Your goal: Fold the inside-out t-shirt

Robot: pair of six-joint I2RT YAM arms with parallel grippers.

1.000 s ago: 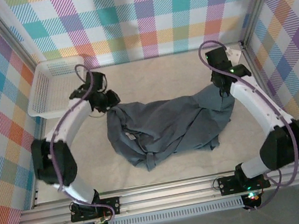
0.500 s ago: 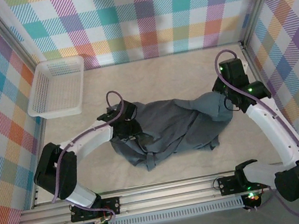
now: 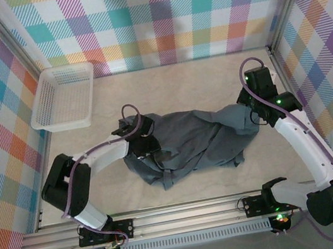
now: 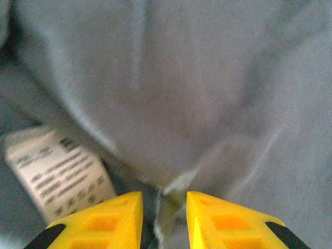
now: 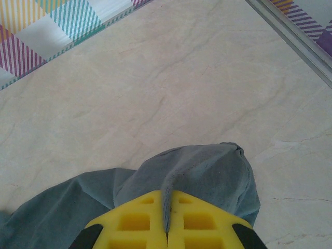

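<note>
Beige marbled tabletop [image 3: 197, 81]: dark slate-grey inside-out fabric t-shirt [image 3: 189, 143] seen crumpled, right of and nearer than white rectangular plastic mesh basket [image 3: 63, 97], well apart from it. Long axis laid left-right, pointing away from basket; end farthest from basket held off tabletop. Right gripper [image 5: 167, 197] at that end, fingers pressed together, clamped on shirt's edge. Left gripper [image 4: 164, 202] on basket-side end, fingers narrowly apart, fabric fold between, not yet pinched. White printed care label [image 4: 57, 171] seen just beside it.

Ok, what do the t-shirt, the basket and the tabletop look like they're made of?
T-shirt: soft matte grey knit, likely cotton; it drapes and creases. Basket: white plastic, probably; thin gridded walls. Tabletop: smooth beige, faintly veined, perhaps stone-look laminate.
</note>
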